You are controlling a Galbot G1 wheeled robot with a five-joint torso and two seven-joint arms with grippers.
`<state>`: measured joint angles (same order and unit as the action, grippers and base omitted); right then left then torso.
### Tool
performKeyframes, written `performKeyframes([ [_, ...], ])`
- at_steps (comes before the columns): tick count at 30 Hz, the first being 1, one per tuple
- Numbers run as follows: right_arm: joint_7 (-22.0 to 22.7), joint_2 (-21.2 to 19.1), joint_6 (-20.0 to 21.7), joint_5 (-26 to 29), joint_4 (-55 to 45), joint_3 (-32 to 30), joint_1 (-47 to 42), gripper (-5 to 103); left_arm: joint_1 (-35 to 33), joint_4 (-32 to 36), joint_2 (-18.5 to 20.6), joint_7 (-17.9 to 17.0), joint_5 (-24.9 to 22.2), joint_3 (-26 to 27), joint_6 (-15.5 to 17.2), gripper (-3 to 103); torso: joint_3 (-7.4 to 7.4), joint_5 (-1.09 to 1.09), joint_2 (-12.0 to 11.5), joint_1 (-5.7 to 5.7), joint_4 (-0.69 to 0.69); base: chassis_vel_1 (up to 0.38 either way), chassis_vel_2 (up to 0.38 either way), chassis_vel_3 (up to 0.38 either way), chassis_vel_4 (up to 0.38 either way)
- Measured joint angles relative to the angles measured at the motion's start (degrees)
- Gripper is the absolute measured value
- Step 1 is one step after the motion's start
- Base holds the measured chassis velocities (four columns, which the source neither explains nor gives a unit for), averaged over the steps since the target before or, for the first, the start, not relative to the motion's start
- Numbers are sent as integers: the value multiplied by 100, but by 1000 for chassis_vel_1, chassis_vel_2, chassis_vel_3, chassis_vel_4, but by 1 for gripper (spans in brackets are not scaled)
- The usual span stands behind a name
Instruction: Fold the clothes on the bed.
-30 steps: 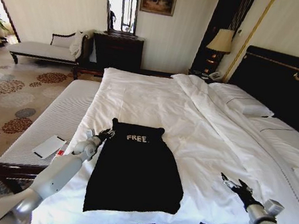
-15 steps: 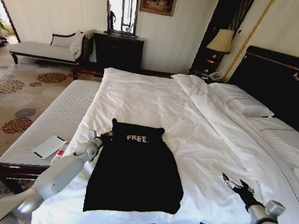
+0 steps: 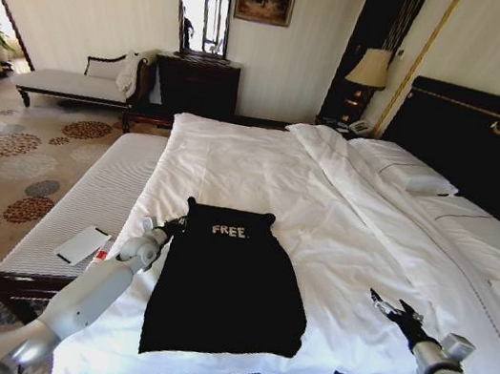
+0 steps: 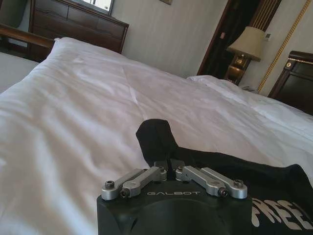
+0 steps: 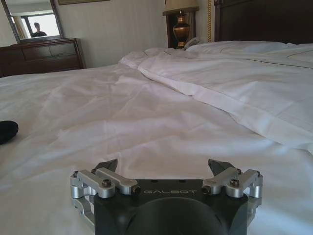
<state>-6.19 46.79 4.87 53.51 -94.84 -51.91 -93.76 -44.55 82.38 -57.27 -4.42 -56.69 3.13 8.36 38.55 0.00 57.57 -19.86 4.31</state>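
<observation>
A: Head view: where's the black T-shirt?
B: Flat on the bed; left gripper pinches its ten-o'clock sleeve; right gripper, fingers wide, waits at three o'clock.

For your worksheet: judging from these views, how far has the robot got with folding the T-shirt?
Done: the T-shirt lies flat on the bed at full width with its short sleeves sticking out, the sides not yet folded in. In hand: the left gripper is shut on its top corner. Left: the side folds and the lengthwise fold; the right gripper hangs open, apart.
</observation>
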Motion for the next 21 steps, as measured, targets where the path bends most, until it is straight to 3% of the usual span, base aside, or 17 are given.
performKeyframes([
  [9, 2, 41, 0, -20, -38, 74, 57, 100, -382, 288, 150, -36, 170, 202, 5, 2, 0, 0, 0, 0, -1, 0, 0, 0, 0],
  [19, -36, 59, -26, -61, -40, 58, -20, 100, -65, 227, 46, -157, 677, -87, -20, -1, 0, 0, 0, 0, 2, 0, 0, 0, 0],
  [21, -47, 64, -44, -67, -32, 37, -47, 100, -47, 237, 51, -189, 677, -94, -13, 8, 1, 2, 0, 0, 2, 0, 0, 0, 0],
])
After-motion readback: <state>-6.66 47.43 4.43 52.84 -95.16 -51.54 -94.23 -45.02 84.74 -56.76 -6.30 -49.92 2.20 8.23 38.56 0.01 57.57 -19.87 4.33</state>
